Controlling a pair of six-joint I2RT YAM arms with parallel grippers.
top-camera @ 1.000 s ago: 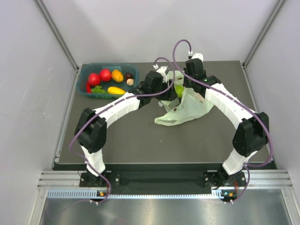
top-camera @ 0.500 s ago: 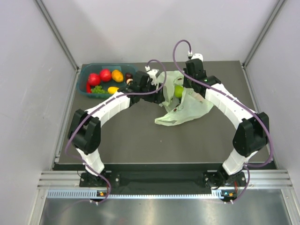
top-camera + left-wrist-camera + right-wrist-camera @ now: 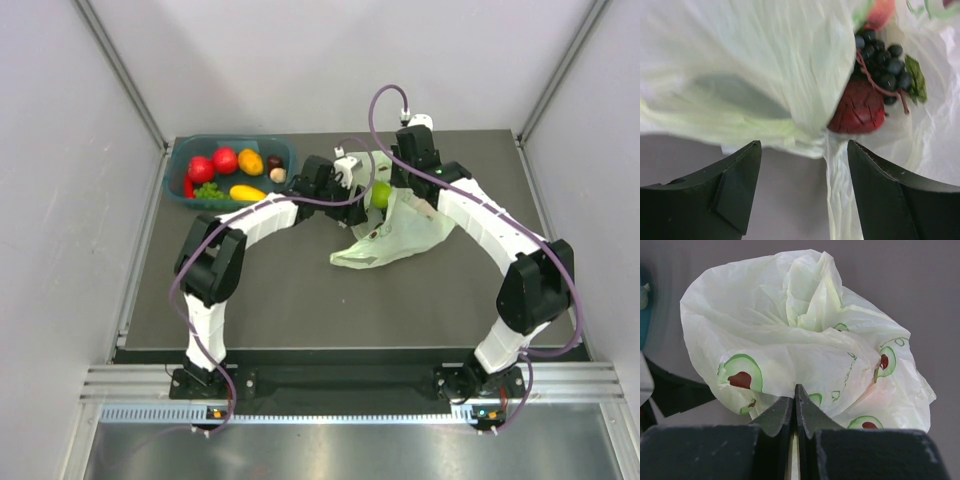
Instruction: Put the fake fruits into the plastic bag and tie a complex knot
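The pale green plastic bag (image 3: 400,235) lies crumpled right of the table's middle, with a green apple (image 3: 381,193) showing at its mouth. My right gripper (image 3: 795,387) is shut on the edge of the plastic bag (image 3: 790,325). My left gripper (image 3: 804,145) is open at the bag's left side, above the mat. A strip of the bag (image 3: 840,200) hangs between its fingers, near the right one. Inside the bag I see dark grapes (image 3: 885,60), a red fruit (image 3: 858,107) and a peach (image 3: 880,12). No knot shows.
A teal tub (image 3: 283,152) stands at the back left. It holds two red apples (image 3: 201,168), an orange (image 3: 251,161), a yellow mango (image 3: 247,192) and green grapes (image 3: 209,190). Grey walls close in the table on three sides.
My left arm drew back left from the bag, then returned to its mouth, with the elbow now tucked closer in. The right arm and the bag have stayed put.
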